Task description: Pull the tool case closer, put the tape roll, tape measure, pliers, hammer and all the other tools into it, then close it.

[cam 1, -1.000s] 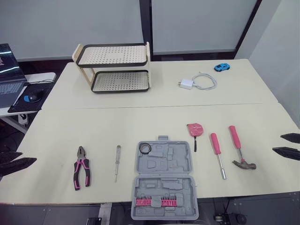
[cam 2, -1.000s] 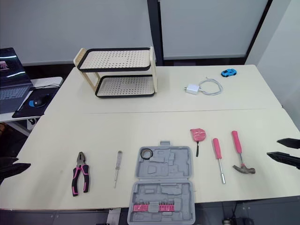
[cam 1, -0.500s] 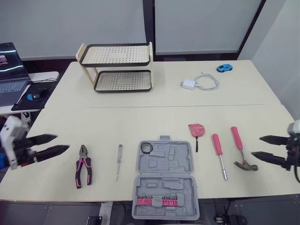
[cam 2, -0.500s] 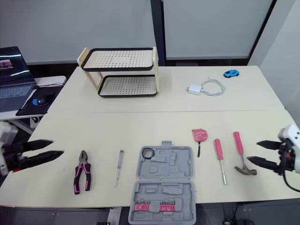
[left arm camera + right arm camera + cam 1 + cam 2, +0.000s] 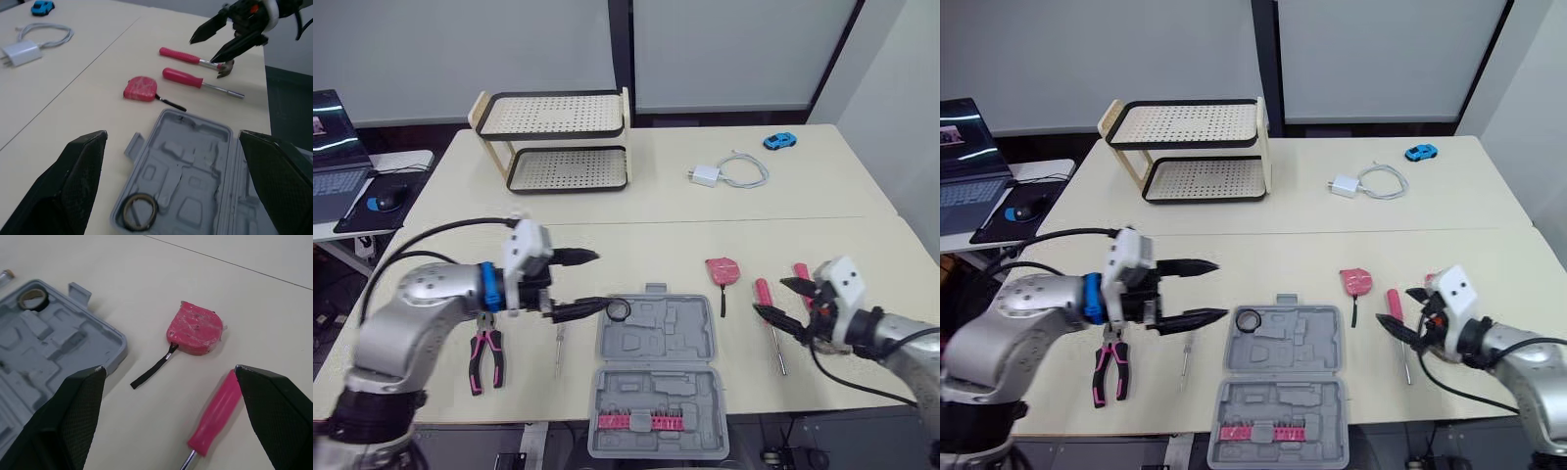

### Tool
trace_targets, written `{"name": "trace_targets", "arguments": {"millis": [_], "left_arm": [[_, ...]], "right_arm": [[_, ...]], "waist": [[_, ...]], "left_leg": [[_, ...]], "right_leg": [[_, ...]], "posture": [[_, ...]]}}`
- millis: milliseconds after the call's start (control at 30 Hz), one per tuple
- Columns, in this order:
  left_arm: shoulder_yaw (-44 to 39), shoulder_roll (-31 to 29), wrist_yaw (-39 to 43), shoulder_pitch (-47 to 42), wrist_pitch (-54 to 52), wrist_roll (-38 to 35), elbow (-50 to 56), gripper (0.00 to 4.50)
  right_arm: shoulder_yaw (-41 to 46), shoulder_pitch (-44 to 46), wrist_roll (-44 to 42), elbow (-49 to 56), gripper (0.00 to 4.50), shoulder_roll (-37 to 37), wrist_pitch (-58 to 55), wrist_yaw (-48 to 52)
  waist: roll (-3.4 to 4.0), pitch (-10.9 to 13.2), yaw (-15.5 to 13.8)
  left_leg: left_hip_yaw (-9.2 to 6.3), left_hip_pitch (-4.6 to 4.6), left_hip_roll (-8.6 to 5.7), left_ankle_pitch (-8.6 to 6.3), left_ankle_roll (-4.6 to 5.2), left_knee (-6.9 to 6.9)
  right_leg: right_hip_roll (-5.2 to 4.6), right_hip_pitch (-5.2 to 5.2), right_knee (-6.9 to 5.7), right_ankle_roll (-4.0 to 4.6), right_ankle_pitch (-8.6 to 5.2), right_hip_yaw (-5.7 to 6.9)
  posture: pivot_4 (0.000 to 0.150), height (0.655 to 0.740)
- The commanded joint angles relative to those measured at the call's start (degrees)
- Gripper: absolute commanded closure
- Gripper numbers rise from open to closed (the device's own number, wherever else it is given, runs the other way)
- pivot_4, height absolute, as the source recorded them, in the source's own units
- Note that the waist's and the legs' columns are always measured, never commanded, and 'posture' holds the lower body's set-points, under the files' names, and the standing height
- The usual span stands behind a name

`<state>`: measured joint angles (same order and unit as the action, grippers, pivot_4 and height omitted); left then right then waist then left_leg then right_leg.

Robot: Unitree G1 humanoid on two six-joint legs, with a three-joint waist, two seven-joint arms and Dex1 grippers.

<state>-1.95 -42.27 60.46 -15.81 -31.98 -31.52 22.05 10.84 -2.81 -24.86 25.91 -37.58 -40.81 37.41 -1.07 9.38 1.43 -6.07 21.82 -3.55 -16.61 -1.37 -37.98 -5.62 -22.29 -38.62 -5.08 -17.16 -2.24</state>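
The grey tool case (image 5: 685,338) lies open near the table's front edge, with the black tape roll (image 5: 619,309) in its back left corner and a pink bit holder (image 5: 636,422) in its front half. My left gripper (image 5: 599,282) hovers open just left of the tape roll, holding nothing. Left of the case lie a slim screwdriver (image 5: 558,351) and pink-handled pliers (image 5: 484,354). Right of it are the pink tape measure (image 5: 195,330), a pink screwdriver (image 5: 215,416) and the hammer (image 5: 190,56). My right gripper (image 5: 771,296) is open and empty above the pink screwdriver, partly hiding the hammer.
A two-tier perforated rack (image 5: 558,142) stands at the back left. A white charger with its cable (image 5: 724,171) and a blue toy car (image 5: 778,140) lie at the back right. A laptop (image 5: 333,147) and a mouse (image 5: 380,203) sit on a side desk to the left.
Both arms have swung in from the table's sides. The left gripper now reaches the case's back left corner, the right one the pink screwdriver and hammer. No tool has moved.
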Motion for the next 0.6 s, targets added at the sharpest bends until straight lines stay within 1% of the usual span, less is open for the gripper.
{"name": "trace_targets", "arguments": {"millis": [33,100,200,267,467,500,567,600], "left_arm": [[4.7,2.2,-1.7,-2.1,6.9,5.9,0.0,0.02],[6.1,3.7,-2.4,-2.8,8.4,7.2,-1.7,0.02],[8.6,5.0,-1.9,-3.2,10.7,9.0,-2.4,0.00],[9.7,5.6,-2.0,-3.2,11.7,9.7,-2.8,0.00],[11.1,7.6,-2.6,-4.3,13.3,11.2,-4.5,0.00],[11.4,7.8,-2.5,-4.5,13.6,11.6,-5.0,0.00],[11.9,8.3,-2.5,-5.0,14.4,12.5,-5.8,0.00],[12.2,8.5,-2.5,-5.2,14.6,12.7,-5.9,0.00]], "right_arm": [[-3.3,1.2,2.2,3.2,0.00,3.4,0.3,-5.4],[-5.1,1.7,3.3,3.0,0.00,5.6,0.8,-7.5],[-7.2,1.8,5.3,2.1,0.58,8.4,1.8,-10.3],[-9.0,2.1,7.3,1.2,1.29,9.1,2.8,-11.5],[-11.6,3.6,10.6,-1.5,1.29,12.2,4.6,-14.6],[-12.1,3.8,11.4,-2.3,1.67,12.7,4.9,-15.4],[-12.7,4.4,12.5,-3.7,2.22,13.8,5.1,-16.7],[-12.9,4.7,13.1,-4.4,2.22,14.4,5.2,-17.4]], "waist": [[0.00,0.0,0.1],[0.00,0.0,0.1],[0.00,0.0,0.1],[0.00,0.0,0.1],[0.00,0.0,0.1],[0.00,0.0,0.2],[0.00,0.0,0.2],[0.00,0.0,0.2]], "left_leg": [[0.00,0.00,-0.01,0.01,-0.01,0.00],[0.01,-0.02,-0.01,0.01,-0.01,0.00],[-0.03,-0.03,0.00,0.00,0.01,-0.01],[-0.04,-0.02,0.00,0.00,0.00,-0.01],[-0.04,-0.03,0.01,0.00,0.02,-0.02],[-0.04,-0.04,0.01,0.00,0.01,-0.02],[-0.05,-0.04,0.01,0.01,0.00,-0.02],[-0.05,-0.04,0.01,0.00,0.00,-0.02]], "right_leg": [[0.00,0.00,0.00,0.00,0.00,-0.01],[0.02,0.00,-0.01,0.00,0.00,-0.05],[0.07,-0.01,-0.02,0.00,0.00,-0.03],[0.07,-0.01,-0.02,0.00,0.00,-0.03],[0.11,-0.01,-0.03,0.00,0.00,-0.03],[0.11,-0.01,-0.04,0.00,0.00,-0.03],[0.12,-0.01,-0.04,0.00,0.00,-0.03],[0.12,-0.01,-0.05,0.00,0.00,-0.03]], "posture": [[0.150,0.7400],[0.150,0.7400],[0.150,0.7400],[0.150,0.7400],[0.150,0.7400],[0.150,0.7400],[0.150,0.7400],[0.150,0.7400]]}}
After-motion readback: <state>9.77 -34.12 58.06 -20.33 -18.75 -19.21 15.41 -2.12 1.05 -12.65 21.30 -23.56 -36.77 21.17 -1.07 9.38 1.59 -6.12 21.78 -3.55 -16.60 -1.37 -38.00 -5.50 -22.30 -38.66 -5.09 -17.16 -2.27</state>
